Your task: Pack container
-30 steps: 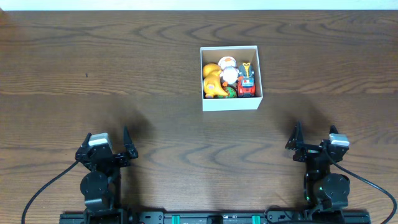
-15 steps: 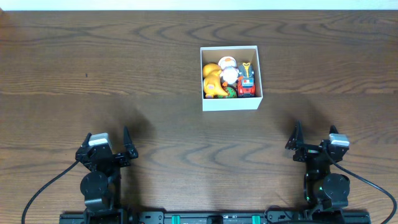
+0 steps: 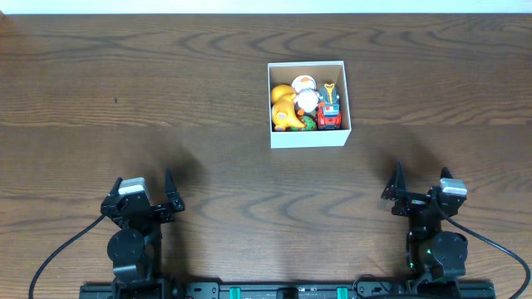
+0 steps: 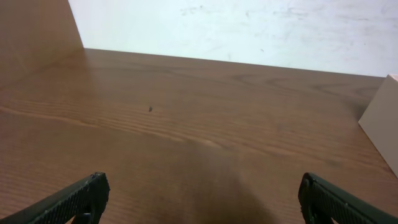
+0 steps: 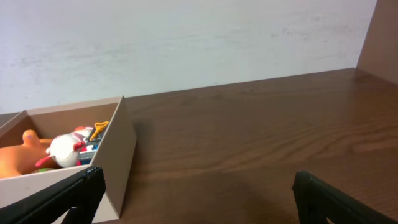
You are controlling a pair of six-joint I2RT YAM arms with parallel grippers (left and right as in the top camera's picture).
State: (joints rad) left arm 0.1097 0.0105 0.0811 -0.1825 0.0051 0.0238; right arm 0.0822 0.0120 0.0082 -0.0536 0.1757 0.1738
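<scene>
The container (image 3: 308,138) is a small white-walled cardboard box just right of the table's centre, toward the back. It holds several toys: an orange-yellow duck (image 3: 283,107), a white figure (image 3: 306,97) and a red vehicle (image 3: 330,111). It also shows in the right wrist view (image 5: 112,155) at the left, and its corner shows in the left wrist view (image 4: 384,121) at the right edge. My left gripper (image 3: 147,202) is open and empty near the front left edge (image 4: 199,199). My right gripper (image 3: 420,196) is open and empty near the front right edge (image 5: 196,196).
The dark wooden table (image 3: 166,100) spreads round the container. A white wall (image 5: 186,43) runs along the table's far edge. Black cables (image 3: 58,253) trail from both grippers at the front.
</scene>
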